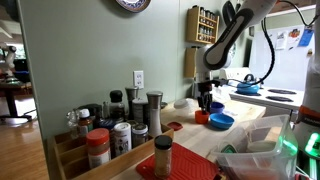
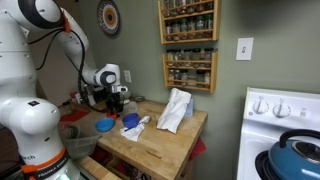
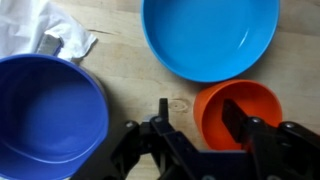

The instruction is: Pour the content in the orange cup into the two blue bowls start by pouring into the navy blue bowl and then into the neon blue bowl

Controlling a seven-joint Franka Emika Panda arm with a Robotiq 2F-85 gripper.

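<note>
Tool (image 3: 198, 114) stands open, its fingers (image 3: 161, 112) straddling the orange cup's (image 3: 212, 118) wall. On the wooden desk (image 3: 130, 60), the navy blue bowl (image 3: 45, 115) sits left, the neon blue bowl (image 3: 210, 35) upper middle, the cup just below it.

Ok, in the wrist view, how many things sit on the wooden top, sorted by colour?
Blue: 2, the navy blue bowl and the neon blue bowl
Orange: 1, the orange cup
White: 1, the cloth
Total: 4
</note>
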